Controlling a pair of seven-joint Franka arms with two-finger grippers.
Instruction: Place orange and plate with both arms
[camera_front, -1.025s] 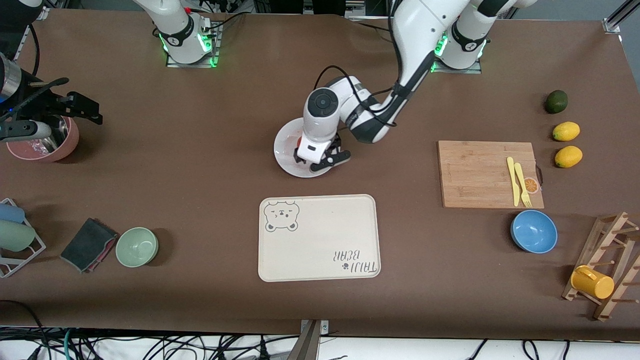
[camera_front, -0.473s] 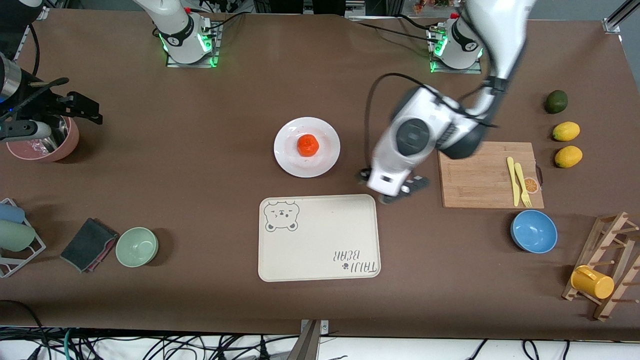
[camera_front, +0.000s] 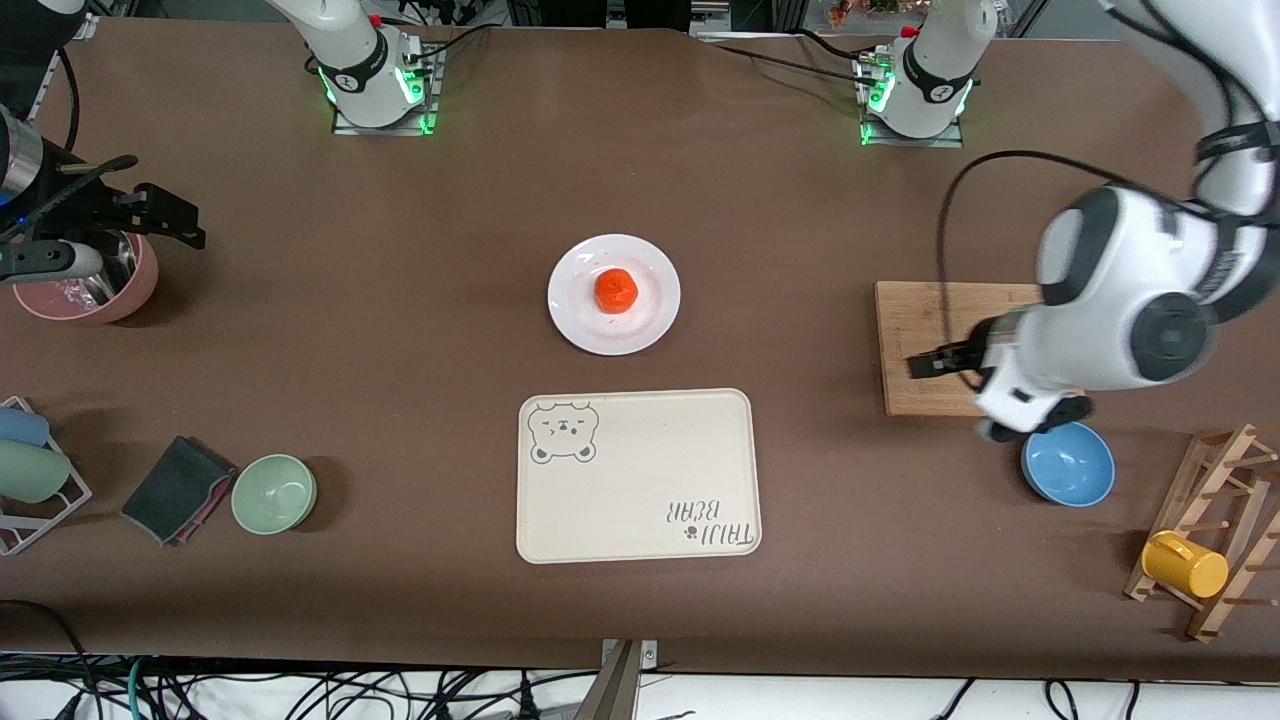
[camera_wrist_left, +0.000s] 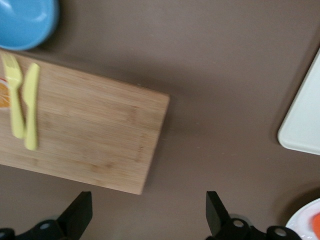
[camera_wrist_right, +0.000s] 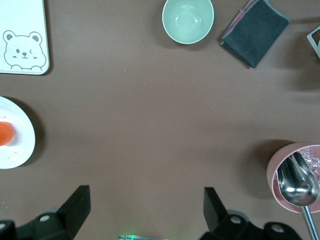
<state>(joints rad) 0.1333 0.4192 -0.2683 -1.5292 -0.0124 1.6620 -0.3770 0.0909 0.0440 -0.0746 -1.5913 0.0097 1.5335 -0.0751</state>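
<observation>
The orange (camera_front: 616, 290) sits in the middle of the white plate (camera_front: 650, 312), which lies on the table farther from the front camera than the bear tray. The left wrist view shows an edge of the plate (camera_wrist_left: 306, 226) and of the orange (camera_wrist_left: 316, 220). The right wrist view shows the plate (camera_wrist_right: 20, 145) and the orange (camera_wrist_right: 4, 134). My left gripper (camera_front: 985, 392) is open and empty above the cutting board's edge and the blue bowl; in its own view the left gripper (camera_wrist_left: 147, 207) hangs over bare table. My right gripper (camera_front: 125, 225) is open, empty and waits high over the pink bowl; in its own view the right gripper (camera_wrist_right: 146, 200) is over bare table.
The cream bear tray (camera_front: 636, 475) lies nearer the front camera than the plate. A cutting board (camera_front: 935, 330) with yellow cutlery (camera_wrist_left: 24, 107), a blue bowl (camera_front: 1072, 468), lemons (camera_front: 1132, 263) and a mug rack (camera_front: 1215, 530) are at the left arm's end. A pink bowl (camera_front: 120, 290), a green bowl (camera_front: 274, 493) and a cloth (camera_front: 176, 488) are at the right arm's end.
My left gripper has left the orange on the plate and swung away toward the left arm's end, over the cutting board. The right arm has not moved.
</observation>
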